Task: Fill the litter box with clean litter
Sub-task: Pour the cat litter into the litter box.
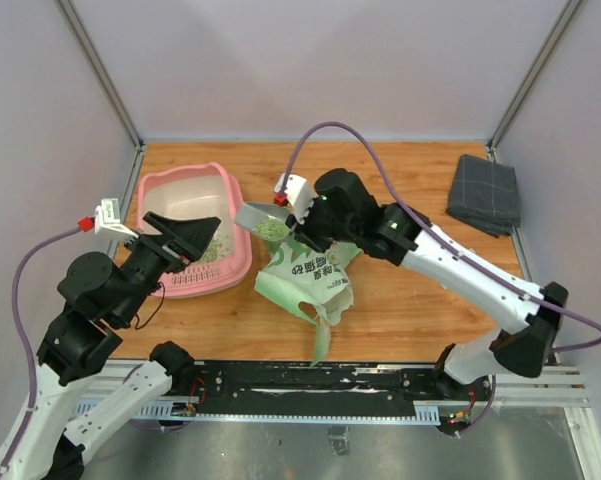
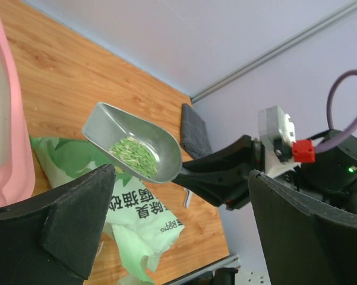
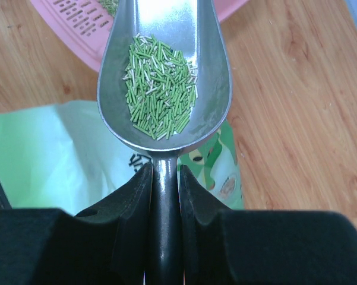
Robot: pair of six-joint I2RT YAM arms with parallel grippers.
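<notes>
part of litter box (image 1: 185, 172) hidden under left end effector (image 1: 193, 238) in top view, only a pink strip of it at left edge of left wrist view, handle of scoop (image 3: 209, 89) covered between fingers of right end effector (image 3: 164, 178), print on bag (image 1: 302, 282) too small to read, lower end of grey cloth (image 2: 193, 133) behind the right end effector

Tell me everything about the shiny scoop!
The scoop is grey, shiny metal, with a rounded bowl and a narrow handle. The right gripper pinches the handle, holding it in the air, bowl up, above the green bag, tip toward the pink litter box. A small heap of green litter lies inside.
</notes>
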